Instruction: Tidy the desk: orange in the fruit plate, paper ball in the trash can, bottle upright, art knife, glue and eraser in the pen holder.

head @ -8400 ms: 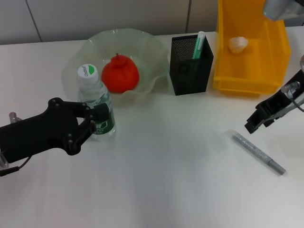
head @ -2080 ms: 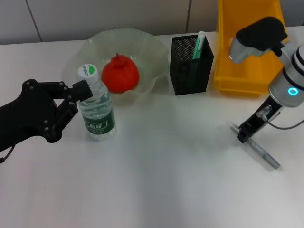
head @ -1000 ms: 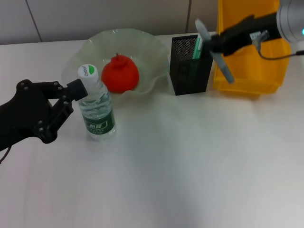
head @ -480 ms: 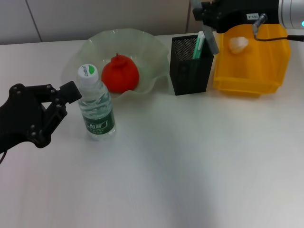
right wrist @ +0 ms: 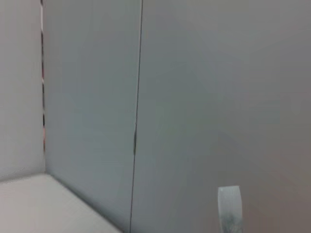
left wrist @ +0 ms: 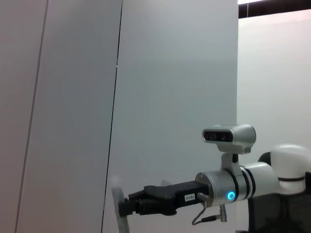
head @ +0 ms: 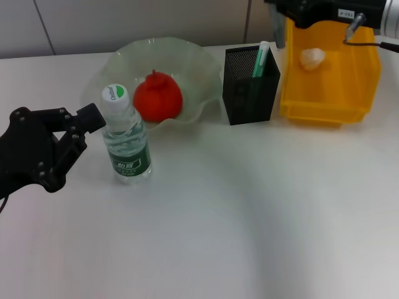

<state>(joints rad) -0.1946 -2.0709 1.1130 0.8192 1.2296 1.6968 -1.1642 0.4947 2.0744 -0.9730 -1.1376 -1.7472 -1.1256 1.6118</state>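
The right gripper (head: 278,14) hangs above the pen holder (head: 250,86), jaws clamped on the knife (head: 276,28). The left gripper (head: 78,128), jaws shut, sits beside the one upright bottle (head: 126,140), not gripping it. One orange (head: 157,96) lies in the plate (head: 187,59), one paper ball (head: 312,58) in the bin (head: 358,56).

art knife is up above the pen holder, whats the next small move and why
Probably lower the right gripper straight down so the art knife slides into the pen holder. The knife hangs near vertical just above the holder's rim, beside the green pen.
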